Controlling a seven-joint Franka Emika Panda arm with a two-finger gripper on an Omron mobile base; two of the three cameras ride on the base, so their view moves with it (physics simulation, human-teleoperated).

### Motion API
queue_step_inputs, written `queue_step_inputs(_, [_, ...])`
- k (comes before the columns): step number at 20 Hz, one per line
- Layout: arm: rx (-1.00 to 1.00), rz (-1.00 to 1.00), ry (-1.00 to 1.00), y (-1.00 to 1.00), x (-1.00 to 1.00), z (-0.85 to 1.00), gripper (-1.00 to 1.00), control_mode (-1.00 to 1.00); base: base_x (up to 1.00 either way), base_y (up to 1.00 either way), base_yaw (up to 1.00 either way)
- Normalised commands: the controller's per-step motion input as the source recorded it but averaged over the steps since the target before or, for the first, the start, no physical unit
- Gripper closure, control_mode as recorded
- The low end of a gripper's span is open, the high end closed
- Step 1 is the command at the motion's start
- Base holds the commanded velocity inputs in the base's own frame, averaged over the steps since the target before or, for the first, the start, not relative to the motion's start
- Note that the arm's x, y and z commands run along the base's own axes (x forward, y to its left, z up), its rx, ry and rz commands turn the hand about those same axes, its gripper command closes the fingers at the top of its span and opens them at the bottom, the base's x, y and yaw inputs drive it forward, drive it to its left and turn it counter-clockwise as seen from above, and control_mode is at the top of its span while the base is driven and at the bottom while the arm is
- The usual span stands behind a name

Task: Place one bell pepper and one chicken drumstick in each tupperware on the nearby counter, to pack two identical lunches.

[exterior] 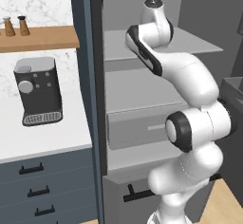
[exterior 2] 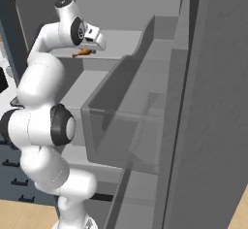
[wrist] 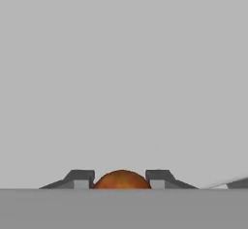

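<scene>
Orange-brown meat, most likely a chicken drumstick (wrist: 121,178), is pinched between the gripper (wrist: 121,180) fingertips, clamped on it up on the upper fridge shelf (exterior 2: 121,46). Nothing looks packed so far; no tupperware is seen on the counter (exterior: 42,142), so basically the whole job is judged left.

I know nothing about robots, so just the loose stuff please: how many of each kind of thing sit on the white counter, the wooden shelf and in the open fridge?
Coffee machine: 1
Shakers: 2
Orange-brown food piece: 1
Total: 4
</scene>
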Motion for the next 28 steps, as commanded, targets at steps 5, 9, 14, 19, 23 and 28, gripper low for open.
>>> queue_step_inputs(5, [0.0, 0.0, 0.0, -0.05, -1.0, -0.03, 1.0, -1.0, 0.0, 0.0, 0.0])
queue_step_inputs(9, [0.0, 0.0, 0.0, -0.26, -1.0, -0.31, 1.0, -1.0, 0.0, 0.0, 0.0])
queue_step_inputs(14, [0.0, 0.01, 0.0, -0.11, -0.98, -0.21, 1.0, -1.0, 0.0, 0.0, 0.0])
queue_step_inputs(19, [0.0, 0.06, -0.03, 0.0, -0.93, -0.22, 1.0, -1.0, 0.0, 0.0, 0.0])
queue_step_inputs(23, [0.0, 0.02, -0.01, 0.0, -0.25, -0.04, 1.0, 1.0, -0.73, 0.05, 0.06])
queue_step_inputs(28, [0.0, 0.0, 0.0, 0.0, 0.0, 0.0, 1.0, 1.0, -0.95, 0.35, 0.13])
